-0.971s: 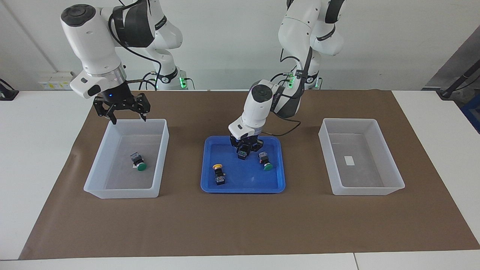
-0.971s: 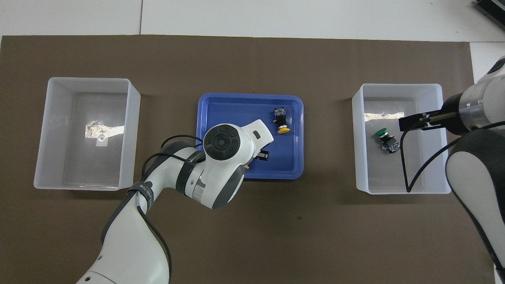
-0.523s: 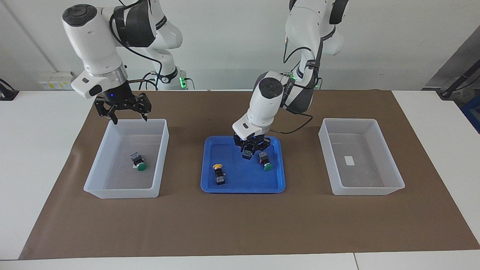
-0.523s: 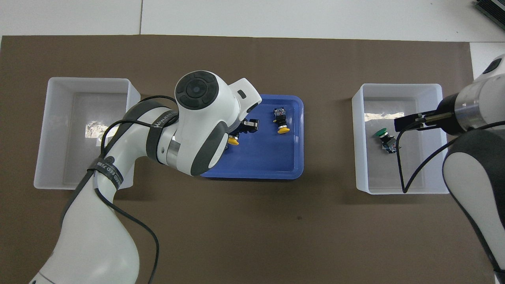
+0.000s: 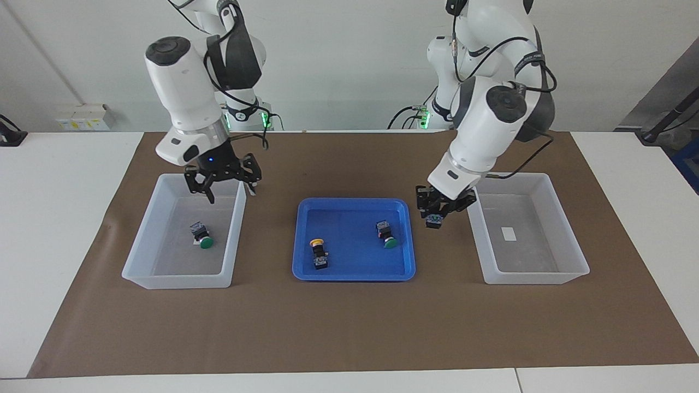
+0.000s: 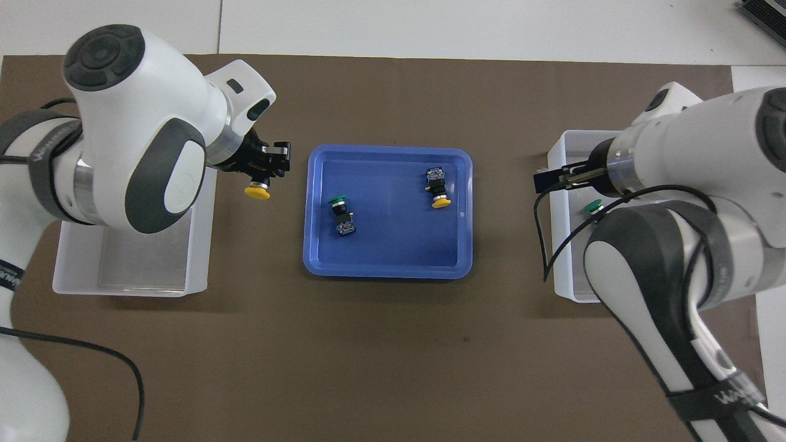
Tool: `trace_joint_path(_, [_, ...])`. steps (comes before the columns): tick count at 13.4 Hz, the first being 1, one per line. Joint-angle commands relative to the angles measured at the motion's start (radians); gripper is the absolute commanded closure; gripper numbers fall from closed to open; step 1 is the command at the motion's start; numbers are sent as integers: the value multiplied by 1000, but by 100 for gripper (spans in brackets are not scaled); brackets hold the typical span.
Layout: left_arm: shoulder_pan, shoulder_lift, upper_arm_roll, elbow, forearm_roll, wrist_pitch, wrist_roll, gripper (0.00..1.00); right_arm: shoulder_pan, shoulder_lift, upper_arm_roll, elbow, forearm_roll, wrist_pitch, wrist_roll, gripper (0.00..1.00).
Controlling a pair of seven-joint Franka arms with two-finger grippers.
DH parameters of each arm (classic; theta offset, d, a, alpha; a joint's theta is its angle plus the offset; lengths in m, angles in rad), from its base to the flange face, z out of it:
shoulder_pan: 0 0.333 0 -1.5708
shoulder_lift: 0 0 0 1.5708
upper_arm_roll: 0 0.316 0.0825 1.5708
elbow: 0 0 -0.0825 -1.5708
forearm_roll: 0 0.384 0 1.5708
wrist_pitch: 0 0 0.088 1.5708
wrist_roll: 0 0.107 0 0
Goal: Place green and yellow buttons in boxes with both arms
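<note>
My left gripper (image 5: 435, 214) is shut on a yellow button (image 5: 434, 221) and holds it up over the brown mat, between the blue tray (image 5: 355, 273) and the box (image 5: 568, 270) at the left arm's end. The overhead view shows this gripper (image 6: 263, 177) with the yellow cap (image 6: 256, 193) hanging beside that box (image 6: 123, 285). My right gripper (image 5: 232, 195) is open and empty over the tray-side rim of the other box (image 5: 175, 281), which holds a green button (image 5: 201, 236). A yellow button (image 5: 318, 252) and a green button (image 5: 385, 234) lie in the tray.
The box at the left arm's end holds only its white label (image 5: 509, 233). A brown mat (image 5: 349, 327) covers the table under the tray and both boxes. The right arm's forearm (image 6: 651, 258) hides much of its box in the overhead view.
My left gripper has lifted a yellow button out of the blue tray and carried it toward the box at the left arm's end. My right gripper has moved toward the tray, still open.
</note>
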Motion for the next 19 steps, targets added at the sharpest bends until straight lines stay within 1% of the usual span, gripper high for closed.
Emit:
trace_joint_path(1, [102,-22,-12,-30,16,-22,87,100,113,111,8,22,13,153,158,0])
trace_joint_path(4, [202,-73,-12,-148,14,14,220,100,256,220,6,109,-7,214,325,0])
trace_joint_path(5, [228,-82,-12,-183,14,36,251,100,299,245,5,114,-7,250,364,0])
trace_joint_path(7, [251,-120,-11,-293,16,140,280,100,351,280,6,117,-39,290,381,0])
trace_joint_path(8, [268,-143,-11,-359,16,206,284,100,388,323,5,139,-73,303,415,0])
trace_joint_path(9, [273,-158,-11,-410,16,253,294,100,416,387,5,209,-117,310,461,0])
trace_joint_path(10, [285,-165,-11,-442,16,275,303,100,434,445,5,263,-184,312,502,0])
trace_joint_path(11, [293,-163,-11,-455,16,280,316,100,436,475,6,275,-249,314,525,0])
trace_joint_path(13, [303,-156,-8,-479,16,312,330,100,440,509,8,275,-330,362,532,0])
trace_joint_path(15, [308,-153,-5,-536,16,382,339,100,444,522,6,275,-357,416,529,0])
trace_joint_path(17, [316,-149,-8,-588,16,448,357,100,448,536,8,275,-361,422,528,0])
trace_joint_path(19, [316,-136,-8,-602,16,472,359,100,448,535,8,272,-381,444,519,0])
